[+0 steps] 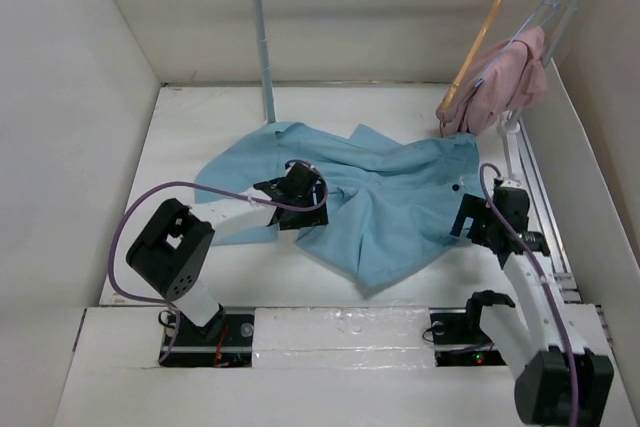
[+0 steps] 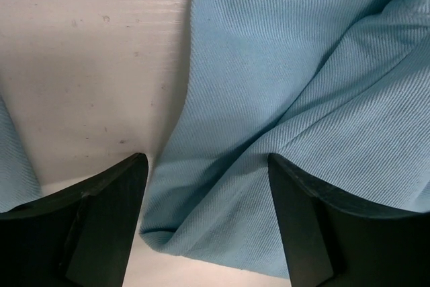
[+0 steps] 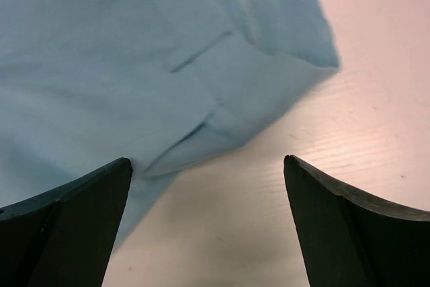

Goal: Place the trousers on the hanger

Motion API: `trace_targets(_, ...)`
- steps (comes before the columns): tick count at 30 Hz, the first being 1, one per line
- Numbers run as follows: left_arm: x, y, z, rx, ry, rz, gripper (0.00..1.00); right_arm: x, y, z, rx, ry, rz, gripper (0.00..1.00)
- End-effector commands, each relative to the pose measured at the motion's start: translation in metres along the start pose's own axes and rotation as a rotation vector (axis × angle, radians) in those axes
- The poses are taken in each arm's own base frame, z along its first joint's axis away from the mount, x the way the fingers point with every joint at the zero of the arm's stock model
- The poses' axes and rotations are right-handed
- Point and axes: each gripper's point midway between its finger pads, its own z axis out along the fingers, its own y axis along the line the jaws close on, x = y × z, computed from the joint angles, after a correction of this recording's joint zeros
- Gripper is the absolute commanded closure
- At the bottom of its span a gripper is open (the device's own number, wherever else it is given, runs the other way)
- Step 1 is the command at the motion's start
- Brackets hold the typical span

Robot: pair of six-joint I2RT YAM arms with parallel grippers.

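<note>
Likely limp and light, the trousers [image 1: 390, 202] are being straddled, graspable folds lying between the fingers, by the gaping left claw [image 2: 207, 160] and right claw [image 3: 207, 161].

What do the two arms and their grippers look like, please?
Both the left arm and right arm have white links and black joint housings, each with a looping purple cable. The left gripper and right gripper are black, with two wedge-shaped fingers.

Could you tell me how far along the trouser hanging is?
Done: nothing; the large light blue fabric trousers lie crumpled on the white table. In hand: left gripper and right gripper, both open, hover over them. Remaining: grasping, draping over the tan wooden hanger.
</note>
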Motion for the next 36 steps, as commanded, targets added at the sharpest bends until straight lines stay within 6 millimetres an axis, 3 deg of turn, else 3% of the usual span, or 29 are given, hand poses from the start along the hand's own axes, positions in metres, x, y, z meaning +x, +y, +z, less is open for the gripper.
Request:
trace_targets(1,-0.018,0.002,-0.011,-0.011,-0.076,-0.03,0.31,-0.006,-0.008,0.022,-0.029,0.003,0.088,0.0)
trace_targets(2,-0.018,0.003,-0.013,-0.014,-0.083,-0.024,0.29,-0.011,-0.015,0.027,-0.015,-0.006,0.119,0.0)
trace_targets(3,-0.019,0.003,-0.017,-0.005,-0.089,-0.017,0.26,-0.005,-0.018,0.036,-0.011,0.038,0.133,0.0)
trace_targets(4,-0.015,0.01,-0.014,-0.001,-0.057,-0.025,0.26,-0.013,-0.016,0.045,-0.044,0.024,0.144,0.0)
trace_targets(5,-0.012,0.009,-0.013,0.008,-0.047,-0.024,0.26,-0.008,-0.017,0.048,-0.041,0.047,0.146,0.0)
trace_targets(6,-0.008,0.01,-0.011,0.013,-0.029,-0.02,0.26,-0.009,-0.017,0.052,-0.047,0.042,0.153,0.08)
trace_targets(8,0.002,0.007,-0.003,0.039,0.011,-0.019,0.29,-0.019,-0.014,0.059,-0.068,0.012,0.141,0.42)
trace_targets(9,0.006,0.006,0.0,0.051,0.023,-0.022,0.31,-0.023,-0.01,0.06,-0.097,0.01,0.136,0.78)
trace_targets(10,0.008,0.006,0.004,0.056,0.025,-0.034,0.35,-0.029,-0.006,0.06,-0.123,-0.011,0.12,0.92)
trace_targets(11,0.011,0.008,0.011,0.052,0.03,-0.041,0.54,-0.034,-0.002,0.057,-0.148,-0.027,0.108,0.99)
trace_targets(13,0.013,0.007,0.016,0.053,0.038,-0.048,0.73,-0.053,0.013,0.035,-0.203,-0.088,0.041,1.0)
trace_targets(14,0.01,0.006,0.018,0.05,0.032,-0.053,0.9,-0.062,0.016,0.024,-0.211,-0.121,0.013,1.0)
trace_targets(15,0.008,0.006,0.018,0.041,0.024,-0.059,1.0,-0.072,0.02,0.012,-0.222,-0.162,-0.023,1.0)
trace_targets(16,0.0,0.004,0.012,0.04,-0.004,-0.07,1.0,-0.094,0.028,-0.016,-0.243,-0.249,-0.058,1.0)
trace_targets(19,-0.031,-0.001,-0.013,0.019,-0.106,-0.088,1.0,-0.104,0.047,-0.048,-0.267,-0.249,-0.169,1.0)
trace_targets(20,-0.052,-0.008,-0.04,0.025,-0.178,-0.095,1.0,-0.12,0.054,-0.065,-0.289,-0.298,-0.189,1.0)
trace_targets(22,-0.076,-0.014,-0.076,0.04,-0.262,-0.092,1.0,-0.13,0.072,-0.083,-0.358,-0.327,-0.263,1.0)
trace_targets(23,-0.095,-0.016,-0.114,0.045,-0.345,-0.105,1.0,-0.15,0.08,-0.104,-0.379,-0.383,-0.282,1.0)
trace_targets(25,-0.11,-0.017,-0.153,0.053,-0.419,-0.121,1.0,-0.164,0.097,-0.134,-0.434,-0.433,-0.351,1.0)
trace_targets(26,-0.121,-0.018,-0.197,0.069,-0.491,-0.137,1.0,-0.172,0.103,-0.148,-0.444,-0.456,-0.377,1.0)
trace_targets(27,-0.127,-0.017,-0.219,0.077,-0.528,-0.16,1.0,-0.193,0.108,-0.183,-0.454,-0.537,-0.414,1.0)
trace_targets(29,-0.14,-0.011,-0.29,0.102,-0.65,-0.205,1.0,-0.205,0.124,-0.223,-0.515,-0.617,-0.457,1.0)
trace_targets(30,-0.144,-0.011,-0.313,0.117,-0.691,-0.218,1.0,-0.22,0.128,-0.263,-0.537,-0.711,-0.471,1.0)
trace_targets(31,-0.148,-0.008,-0.34,0.141,-0.741,-0.231,1.0,-0.225,0.131,-0.281,-0.554,-0.752,-0.477,1.0)
trace_targets(32,-0.157,-0.003,-0.381,0.16,-0.816,-0.256,1.0,-0.227,0.134,-0.299,-0.581,-0.791,-0.484,1.0)
trace_targets(34,-0.168,0.001,-0.416,0.16,-0.886,-0.267,1.0,-0.237,0.125,-0.323,-0.543,-0.841,-0.461,1.0)
trace_targets(35,-0.179,-0.001,-0.451,0.179,-0.951,-0.236,1.0,-0.241,0.114,-0.317,-0.464,-0.832,-0.443,1.0)
trace_targets(36,-0.179,-0.001,-0.452,0.179,-0.952,-0.236,1.0,-0.241,0.114,-0.317,-0.463,-0.832,-0.443,1.0)
